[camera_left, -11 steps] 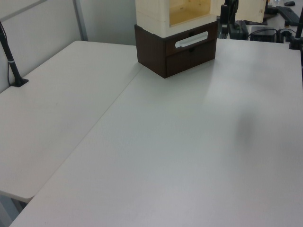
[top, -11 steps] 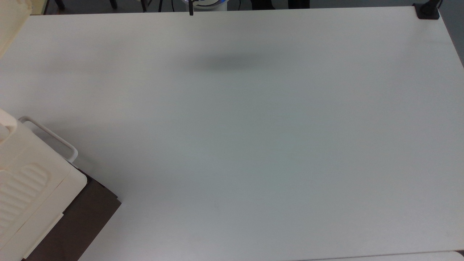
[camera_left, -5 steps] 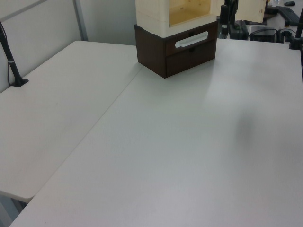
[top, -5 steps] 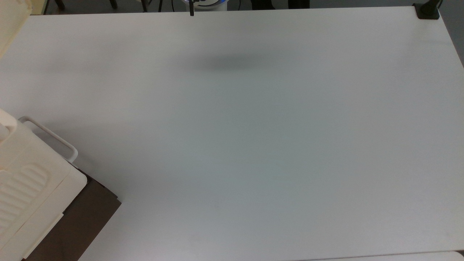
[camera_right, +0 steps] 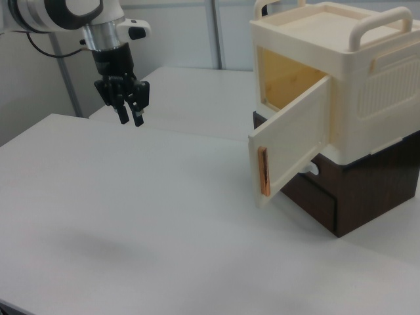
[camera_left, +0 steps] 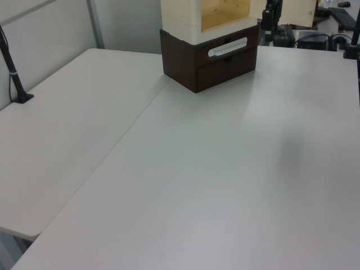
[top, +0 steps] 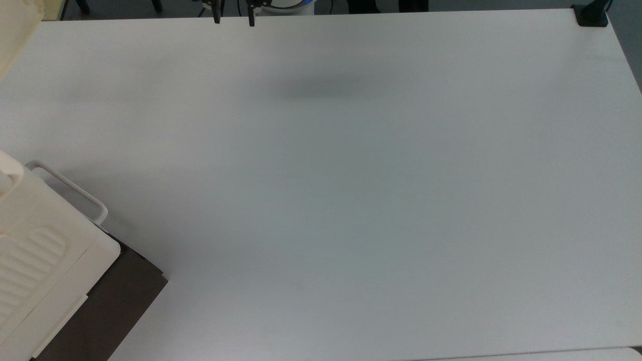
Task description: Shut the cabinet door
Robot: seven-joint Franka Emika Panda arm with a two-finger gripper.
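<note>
White bench (camera_right: 131, 216) is bare, the cabinet door (camera_right: 292, 146) is swung open, and the slightly parted, empty end effector (camera_right: 129, 118) is held well apart from it.

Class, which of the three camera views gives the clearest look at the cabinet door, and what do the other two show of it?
The right view: the cabinet door stands swung open from the cream cabinet, its whole panel and free edge visible. The top view catches a cream corner of it at the frame's upper left. The left view shows a pale piece at the top edge.
</note>
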